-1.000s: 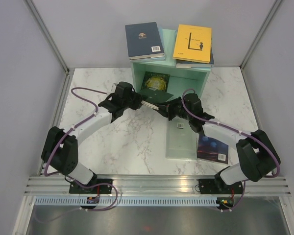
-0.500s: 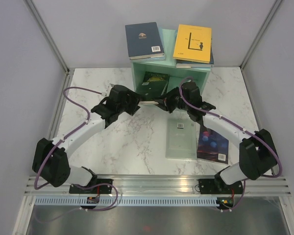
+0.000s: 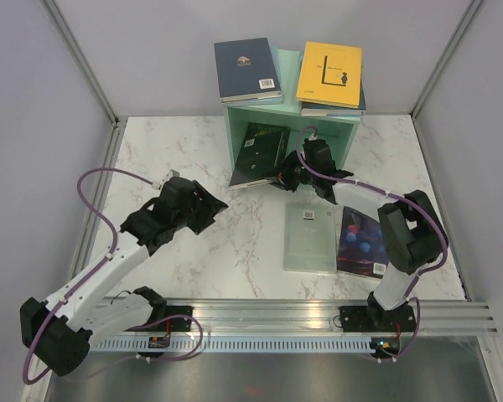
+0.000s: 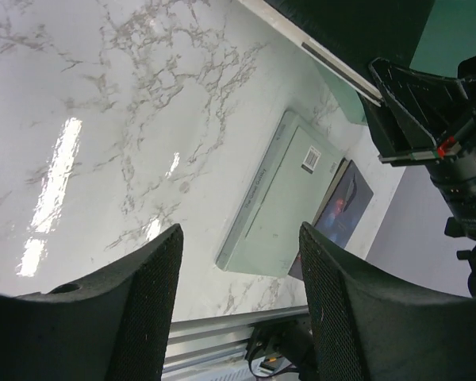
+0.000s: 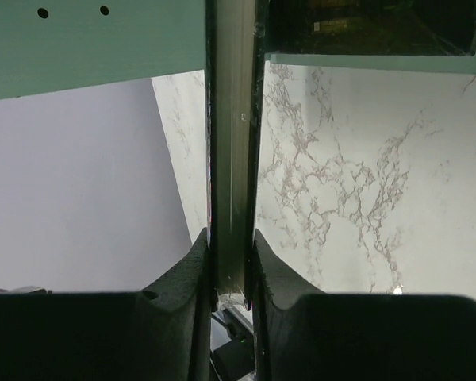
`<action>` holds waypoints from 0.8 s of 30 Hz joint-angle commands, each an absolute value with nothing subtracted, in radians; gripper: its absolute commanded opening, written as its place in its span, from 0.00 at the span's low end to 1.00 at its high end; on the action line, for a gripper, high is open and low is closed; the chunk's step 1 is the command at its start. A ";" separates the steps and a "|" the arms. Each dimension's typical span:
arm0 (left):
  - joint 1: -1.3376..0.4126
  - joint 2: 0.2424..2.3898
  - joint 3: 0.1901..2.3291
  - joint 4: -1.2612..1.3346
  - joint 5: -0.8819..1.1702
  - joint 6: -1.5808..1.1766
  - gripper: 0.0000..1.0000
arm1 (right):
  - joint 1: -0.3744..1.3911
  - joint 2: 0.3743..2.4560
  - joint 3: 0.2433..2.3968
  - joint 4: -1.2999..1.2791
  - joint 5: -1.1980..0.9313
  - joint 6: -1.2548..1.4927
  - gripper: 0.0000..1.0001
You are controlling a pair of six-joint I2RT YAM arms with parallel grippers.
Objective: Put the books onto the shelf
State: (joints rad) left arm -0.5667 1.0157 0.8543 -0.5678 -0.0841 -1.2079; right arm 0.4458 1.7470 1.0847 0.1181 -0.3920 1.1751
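Marble worktop (image 3: 168,151) between grey walls, and I take the mint-green shelf (image 3: 290,79) at the far middle as my marker. On its roof lie a navy book (image 3: 247,71) and a yellow book (image 3: 329,74); the yellow one rests on another, of which I see only an edge. At the shelf's open front my right fingers (image 5: 192,274) pinch the edge of a dark book (image 3: 258,155). It sits tilted, partly inside the opening, with its near end sticking out over the worktop. My left fingers (image 4: 155,302) stand spread and carry nothing, out in front of the shelf and off to its left. Nearer me than the shelf, flat on the worktop, a pale green book (image 3: 310,239) lies with a galaxy-covered book (image 3: 365,244) touching it on the right-arm side.
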 commanded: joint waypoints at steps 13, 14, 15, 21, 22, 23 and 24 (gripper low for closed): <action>-0.557 0.799 0.770 -0.756 -0.101 -1.129 0.63 | 0.413 1.968 1.166 0.242 -0.284 1.212 0.00; -0.557 0.793 0.767 -0.761 -0.101 -1.131 0.63 | 0.407 1.977 1.173 0.242 -0.282 1.218 0.00; -0.557 0.782 0.762 -0.768 -0.103 -1.131 0.63 | 0.403 1.985 1.180 0.242 -0.281 1.224 0.00; -0.557 0.753 0.755 -0.802 -0.110 -1.132 0.63 | 0.391 2.049 1.223 0.248 -0.310 1.261 0.00; -0.557 0.755 0.753 -0.802 -0.109 -1.132 0.63 | 0.391 2.062 1.223 0.252 -0.320 1.264 0.00; -0.557 0.756 0.752 -0.802 -0.106 -1.134 0.63 | 0.390 2.065 1.218 0.253 -0.334 1.266 0.09; -0.557 0.759 0.750 -0.802 -0.104 -1.135 0.62 | 0.391 2.065 1.210 0.253 -0.339 1.266 0.23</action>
